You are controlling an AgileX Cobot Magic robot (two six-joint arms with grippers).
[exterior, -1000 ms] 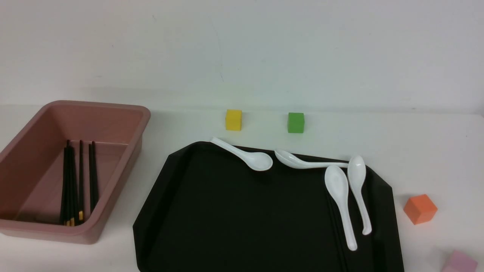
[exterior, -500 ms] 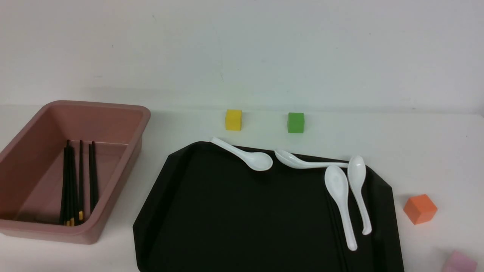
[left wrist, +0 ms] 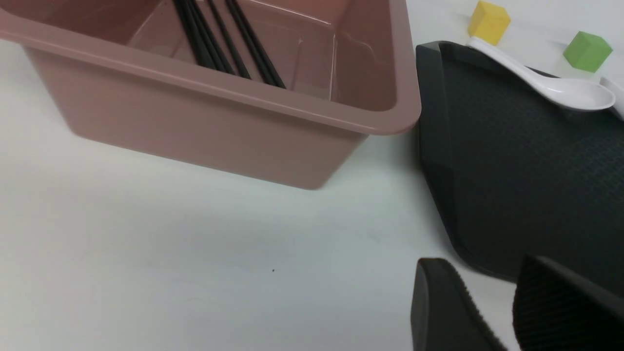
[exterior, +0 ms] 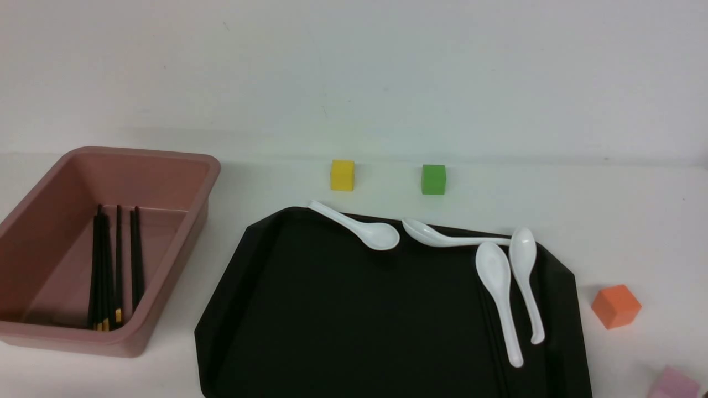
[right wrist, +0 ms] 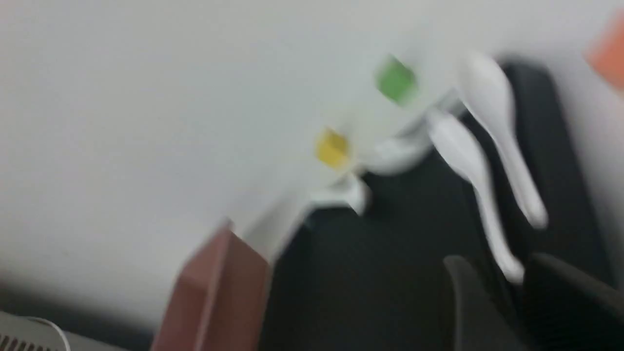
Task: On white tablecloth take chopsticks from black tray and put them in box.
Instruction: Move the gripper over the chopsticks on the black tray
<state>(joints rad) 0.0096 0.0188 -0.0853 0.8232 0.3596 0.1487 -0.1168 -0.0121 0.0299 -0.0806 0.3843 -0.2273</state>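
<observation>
Several black chopsticks (exterior: 108, 265) with gold bands lie inside the dusty-pink box (exterior: 182, 160) at the left of the white tablecloth (exterior: 608, 221). The black tray (exterior: 332, 320) sits in the middle. Faint thin dark lines (exterior: 494, 337) run along the tray beside the spoons; I cannot tell if they are chopsticks. Neither gripper shows in the front view. In the left wrist view my left gripper (left wrist: 480, 273) is open and empty, above the cloth in front of the box (left wrist: 219, 122) and the tray (left wrist: 512, 170). The blurred right wrist view shows my right gripper (right wrist: 497, 273) open and pointing towards the tray (right wrist: 380, 273).
Several white spoons (exterior: 495, 276) lie on the tray's far and right parts. A yellow cube (exterior: 342, 175) and a green cube (exterior: 433, 179) stand behind the tray. An orange cube (exterior: 615, 305) and a pink cube (exterior: 672, 384) stand at its right.
Nothing on the table has moved. A small dark sliver has appeared at the bottom right corner of the front view.
</observation>
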